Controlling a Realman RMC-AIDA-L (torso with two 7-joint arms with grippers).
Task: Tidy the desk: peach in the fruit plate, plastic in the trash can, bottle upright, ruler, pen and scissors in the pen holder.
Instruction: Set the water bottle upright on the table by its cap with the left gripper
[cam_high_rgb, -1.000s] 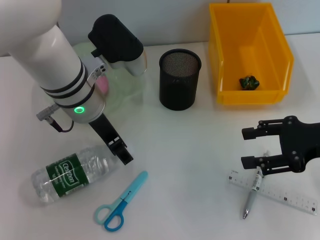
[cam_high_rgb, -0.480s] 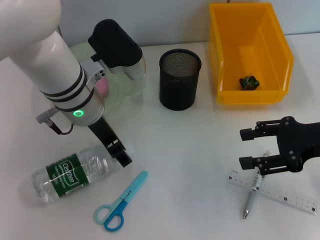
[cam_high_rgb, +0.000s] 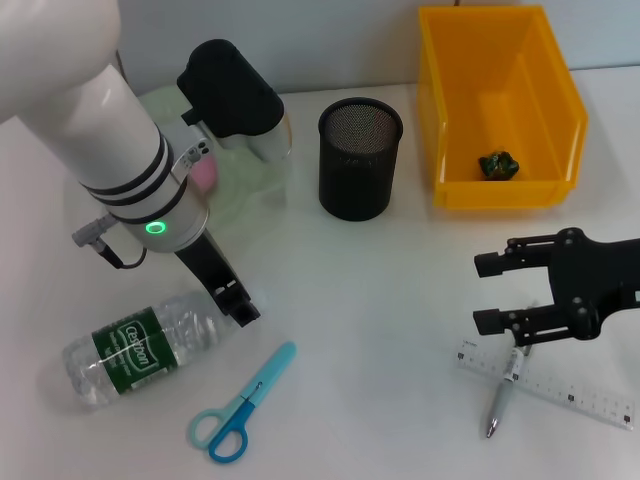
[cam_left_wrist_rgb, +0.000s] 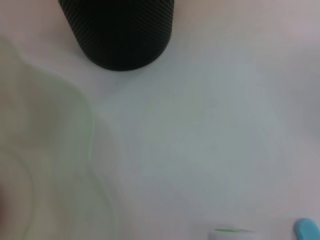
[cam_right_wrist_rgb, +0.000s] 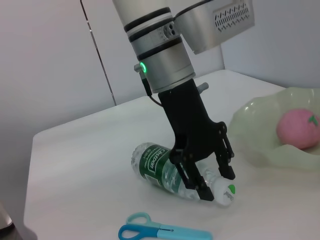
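The clear bottle (cam_high_rgb: 140, 345) with a green label lies on its side at the front left; it also shows in the right wrist view (cam_right_wrist_rgb: 160, 167). My left gripper (cam_high_rgb: 238, 303) is open, its fingers (cam_right_wrist_rgb: 192, 182) astride the bottle's cap end. The pink peach (cam_high_rgb: 205, 172) lies in the pale green fruit plate (cam_high_rgb: 250, 185). The blue scissors (cam_high_rgb: 240, 405) lie in front of the bottle. My right gripper (cam_high_rgb: 482, 293) is open, high over the table near the clear ruler (cam_high_rgb: 550, 385) and the pen (cam_high_rgb: 503, 395). The black mesh pen holder (cam_high_rgb: 360, 158) stands at mid-table. Green plastic (cam_high_rgb: 498, 165) lies in the yellow bin (cam_high_rgb: 570, 110).
The left wrist view shows the pen holder (cam_left_wrist_rgb: 120, 35), the plate's rim (cam_left_wrist_rgb: 75, 130) and the bottle's cap (cam_left_wrist_rgb: 230, 232). My left arm's white forearm (cam_high_rgb: 90, 110) hangs over the table's left side and hides part of the plate.
My left gripper has stayed over the bottle's cap end. My right gripper has moved a little left, away from the ruler and pen.
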